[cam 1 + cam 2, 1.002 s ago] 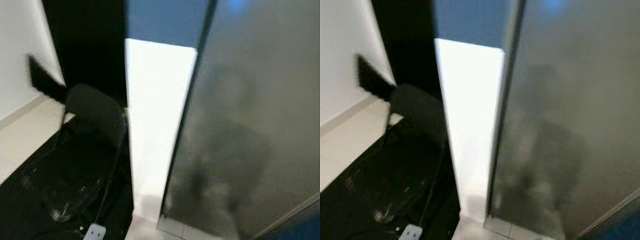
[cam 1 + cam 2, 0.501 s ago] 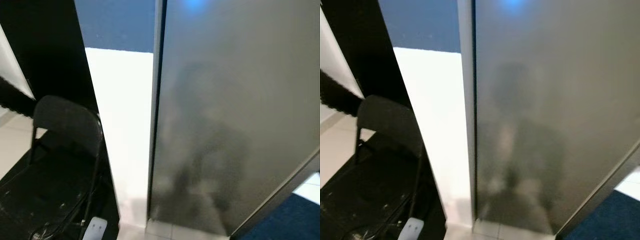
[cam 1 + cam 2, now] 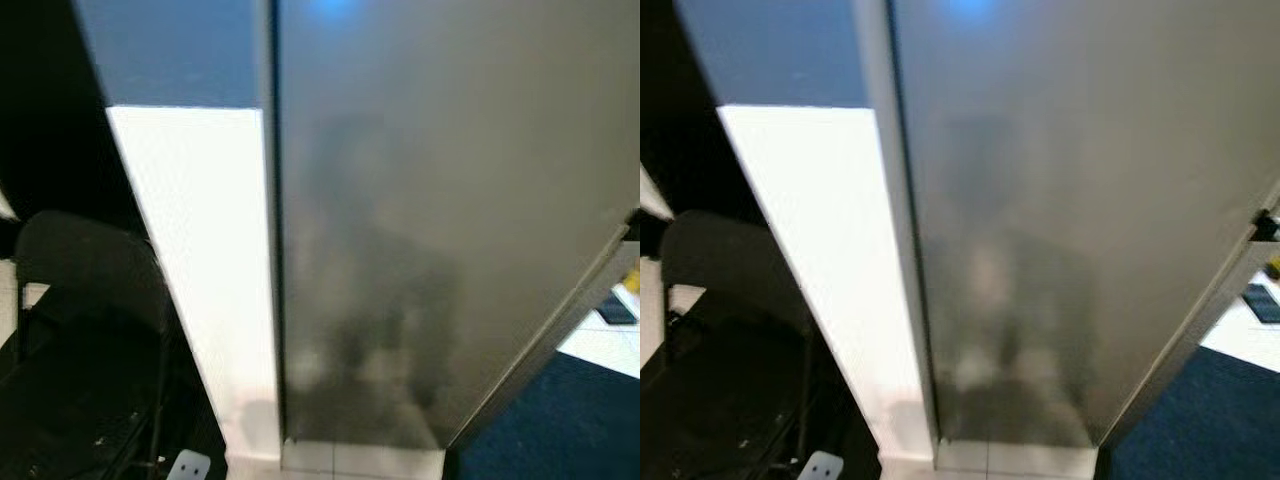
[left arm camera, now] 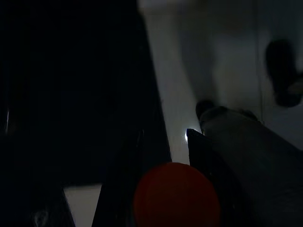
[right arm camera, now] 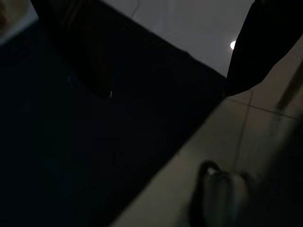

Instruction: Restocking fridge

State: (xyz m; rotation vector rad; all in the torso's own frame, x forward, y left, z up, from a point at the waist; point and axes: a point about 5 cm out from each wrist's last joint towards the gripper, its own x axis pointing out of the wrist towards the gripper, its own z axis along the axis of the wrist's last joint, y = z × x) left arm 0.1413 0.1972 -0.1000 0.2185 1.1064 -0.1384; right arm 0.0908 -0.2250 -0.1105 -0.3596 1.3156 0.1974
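Two long black fingers of the left gripper [image 4: 173, 189] stand a little apart in the dim left wrist view, with a round red object [image 4: 176, 198] lodged between them; it is too dark to say what the object is, though the fingers look closed against its sides. Furthest to the robot's left in the head views stands a black folding chair [image 3: 85, 330] on a dark floor, with a small white plug block [image 3: 188, 466] by its foot. Just beside the chair runs a bright white panel [image 3: 205, 270], blue-grey above. Next comes the tall grey fridge [image 3: 430, 220], its door shut and its brushed face dimly mirroring a blurred figure. Beyond the fridge's right edge lies a dark blue rug [image 3: 545, 425] on pale tiles. The right gripper [image 5: 165, 56] hangs with its fingers well apart over the rug's edge.
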